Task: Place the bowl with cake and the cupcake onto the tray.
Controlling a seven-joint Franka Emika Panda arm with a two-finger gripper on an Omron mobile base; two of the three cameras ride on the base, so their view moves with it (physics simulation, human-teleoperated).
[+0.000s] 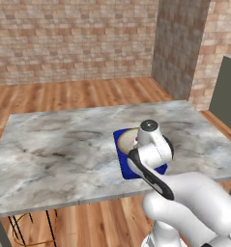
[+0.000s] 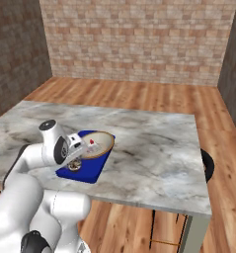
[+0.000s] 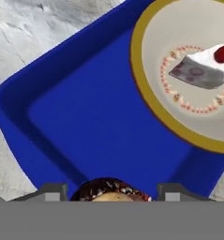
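The pincer (image 3: 112, 193) hangs low over the near part of the tray (image 3: 85, 117), its two dark finger tips (image 3: 51, 191) standing apart on either side of the cupcake (image 3: 109, 190); in the hand view the cupcake's dark, speckled top fills most of the gap between them, yet whether the tips press on it or merely flank it I cannot tell, so the jaws read as fairly wide with the cupcake between. In the right base view the pincer (image 2: 76, 159) sits just above the cupcake (image 2: 73, 165), which rests on the blue tray (image 2: 92, 170) near its front edge. Just beyond it lies the bowl with cake (image 3: 188, 70), its tan rim overlapping the far side of the tray, the pale inside carrying a white slice topped with red. From the right base view the bowl with cake (image 2: 97, 143) sits tilted, its far rim raised, covering the back half of the tray. In the left base view the arm's wrist hides most of this: a strip of the tray (image 1: 121, 154) and an arc of the bowl with cake (image 1: 128, 139) show to its left. The tray lies on a grey marble table (image 1: 54, 149), toward its near edge, with wooden floor (image 1: 78, 94) and brick walls (image 1: 73, 38) around.
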